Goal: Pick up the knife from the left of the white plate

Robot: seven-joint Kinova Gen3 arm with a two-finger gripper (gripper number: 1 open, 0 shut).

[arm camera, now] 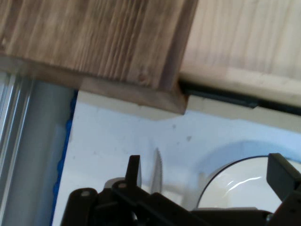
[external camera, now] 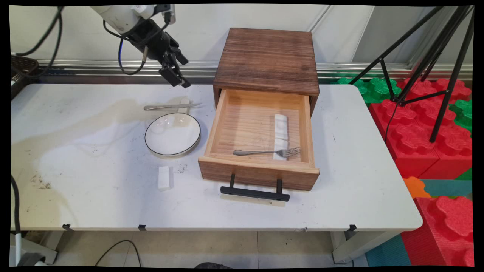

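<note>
My gripper (external camera: 178,80) hangs open and empty above the table's far side, just left of the wooden cabinet (external camera: 266,60). Below it a metal knife (external camera: 172,106) lies with its blade on a small white rest (external camera: 184,105). In front of the knife sits a white plate (external camera: 172,134) with a dark rim. In the hand view the gripper (arm camera: 207,174) has its fingers wide apart, with the knife's tip (arm camera: 157,172) and the plate (arm camera: 244,183) between them and the cabinet's corner (arm camera: 108,42) above.
The cabinet's drawer (external camera: 211,124) is pulled out; a fork (external camera: 268,152) lies inside across a long white rest (external camera: 280,132). Its black handle (external camera: 255,192) faces the near edge. A small white block (external camera: 165,178) lies near the plate. A tripod (external camera: 435,56) and foam blocks (external camera: 423,128) stand at right.
</note>
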